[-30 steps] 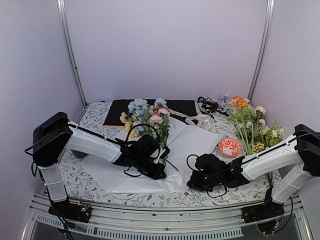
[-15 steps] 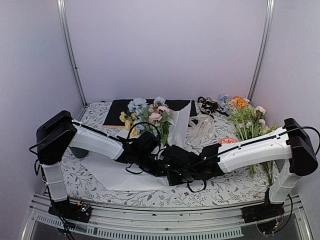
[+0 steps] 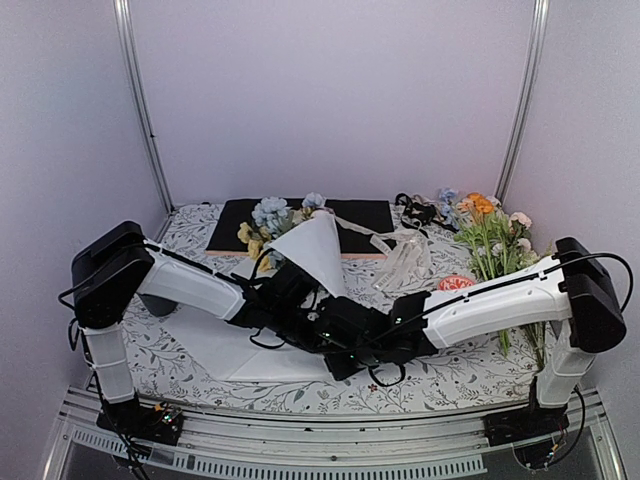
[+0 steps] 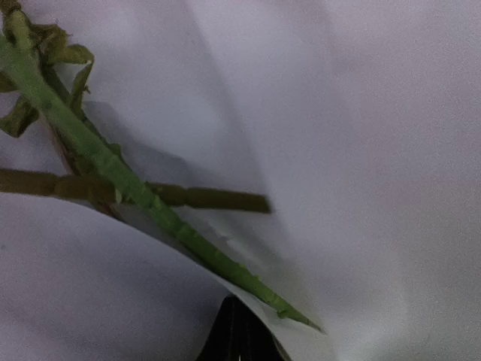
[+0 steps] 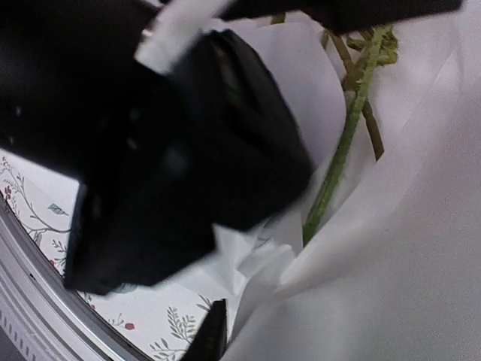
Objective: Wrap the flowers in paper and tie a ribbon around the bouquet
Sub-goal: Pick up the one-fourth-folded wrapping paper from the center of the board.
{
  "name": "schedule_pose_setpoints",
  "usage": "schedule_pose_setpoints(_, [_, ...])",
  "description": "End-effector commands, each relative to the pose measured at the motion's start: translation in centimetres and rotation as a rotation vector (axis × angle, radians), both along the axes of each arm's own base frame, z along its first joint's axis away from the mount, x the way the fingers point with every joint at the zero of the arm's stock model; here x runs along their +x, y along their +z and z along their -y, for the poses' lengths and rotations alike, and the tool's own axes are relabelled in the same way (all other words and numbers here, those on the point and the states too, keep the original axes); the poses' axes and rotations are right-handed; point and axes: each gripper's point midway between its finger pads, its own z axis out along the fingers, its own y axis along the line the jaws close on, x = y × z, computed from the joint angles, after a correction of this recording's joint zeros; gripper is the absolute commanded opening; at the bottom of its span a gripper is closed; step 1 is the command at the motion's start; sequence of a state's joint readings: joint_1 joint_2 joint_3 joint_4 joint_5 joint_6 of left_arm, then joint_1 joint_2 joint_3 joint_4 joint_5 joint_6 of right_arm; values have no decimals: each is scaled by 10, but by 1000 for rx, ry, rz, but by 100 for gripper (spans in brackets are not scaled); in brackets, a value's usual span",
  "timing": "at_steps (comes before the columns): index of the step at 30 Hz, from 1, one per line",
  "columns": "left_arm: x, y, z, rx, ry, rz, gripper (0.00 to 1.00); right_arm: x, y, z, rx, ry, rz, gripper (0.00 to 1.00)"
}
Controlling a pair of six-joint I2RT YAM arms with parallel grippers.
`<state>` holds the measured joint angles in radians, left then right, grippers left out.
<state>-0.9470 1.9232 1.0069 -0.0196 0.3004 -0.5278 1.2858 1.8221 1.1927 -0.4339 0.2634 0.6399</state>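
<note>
The flowers, pastel blue, pink and pale yellow blooms [image 3: 270, 214] on long green stems [image 4: 113, 171], lie on the large thin white paper [image 3: 318, 250]. Their stem ends are just ahead of the left gripper [image 4: 237, 342]. That gripper's jaws are closed, with the dark tips together at the paper's edge; whether anything is pinched between them does not show. One flap of the paper stands up as a white peak beyond both grippers and hides most of the bunch, so only the blooms show past it. The right gripper [image 3: 332, 338] sits just beside the left one at the near stem end. Only one dark finger [image 5: 213, 335] shows against a crumpled fold of paper, so I cannot tell whether its jaws are open or closed. The narrow cream-white sheer ribbon [image 3: 402, 256] lies loose, well apart from both jaws, beyond the right arm. Farther off are a black sheet [image 3: 352, 212], a round red-and-white patterned disc [image 3: 454, 284] and orange-and-yellow sprigs [image 3: 490, 232] on the floral tablecloth [image 3: 450, 372].
</note>
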Motion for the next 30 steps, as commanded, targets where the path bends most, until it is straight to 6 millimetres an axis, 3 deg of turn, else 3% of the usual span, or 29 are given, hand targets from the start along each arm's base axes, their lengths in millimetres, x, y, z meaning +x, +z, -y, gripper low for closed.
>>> schedule_pose_setpoints(1, [-5,-61,-57,242,76,-78,0,-8,1,35,163,-111,-111,32])
schedule_pose_setpoints(4, [-7,-62,-57,242,64,-81,0,-1,0,41,294,-145,-130,45])
schedule_pose_setpoints(9, [-9,-61,-58,238,61,-81,0,9,-17,51,304,-237,-159,61])
schedule_pose_setpoints(12, [-9,-60,-57,232,57,-78,0,9,-38,66,258,-358,-212,60])
schedule_pose_setpoints(17, [-8,-58,-55,225,50,-77,0,18,-49,74,184,-451,-194,51])
schedule_pose_setpoints(23, [-9,-61,-57,240,49,-81,0,23,-51,93,63,-507,-147,21])
schedule_pose_setpoints(30, [-8,-61,-56,239,50,-80,0,23,-39,79,-62,-422,-64,2])
